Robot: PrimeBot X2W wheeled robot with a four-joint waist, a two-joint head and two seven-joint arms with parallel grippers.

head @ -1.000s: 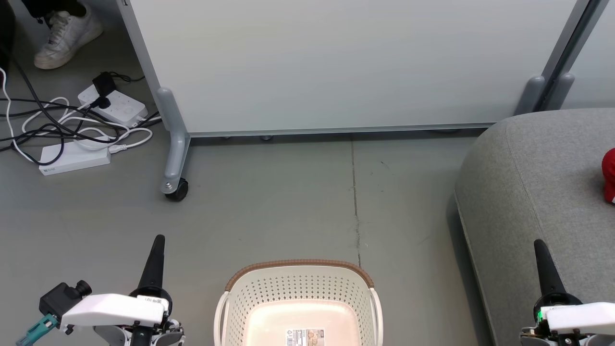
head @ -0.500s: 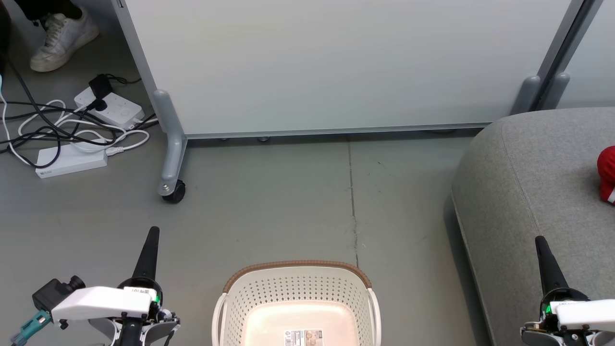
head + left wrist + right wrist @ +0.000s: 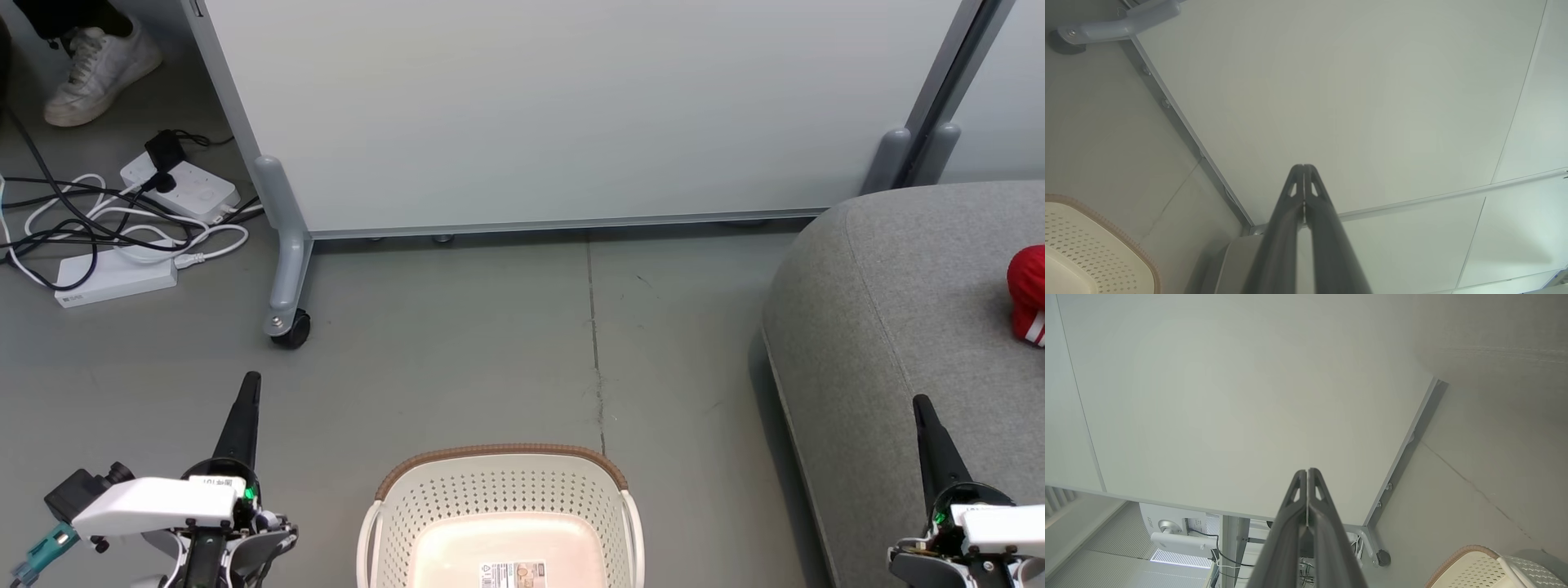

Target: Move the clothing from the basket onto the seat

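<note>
The cream basket (image 3: pixel 502 490) with its brown rim stands on the floor at the bottom centre; its inside holds only a label sticker. Its corner also appears in the left wrist view (image 3: pixel 1094 245) and the right wrist view (image 3: pixel 1474 567). The grey seat (image 3: pixel 890 327) fills the right side, and a red piece of the clothing (image 3: pixel 1027 294) with white stripes lies on it at the right edge. My left gripper (image 3: pixel 249 384) is shut left of the basket, fingers (image 3: pixel 1303 192) pressed together. My right gripper (image 3: pixel 921 404) is shut over the seat's front, fingers (image 3: pixel 1306 494) closed, empty.
A white wheeled partition panel (image 3: pixel 571 106) stands behind the basket, with a caster (image 3: pixel 287 327) at its left foot. Power strips and tangled cables (image 3: pixel 122 229) lie at the far left. A person's white shoe (image 3: pixel 102 65) is at the top left corner.
The head camera has shifted, so the whole scene slid slightly left and the basket lower. Both grippers stay shut and empty; the left one appears a little higher and further left.
</note>
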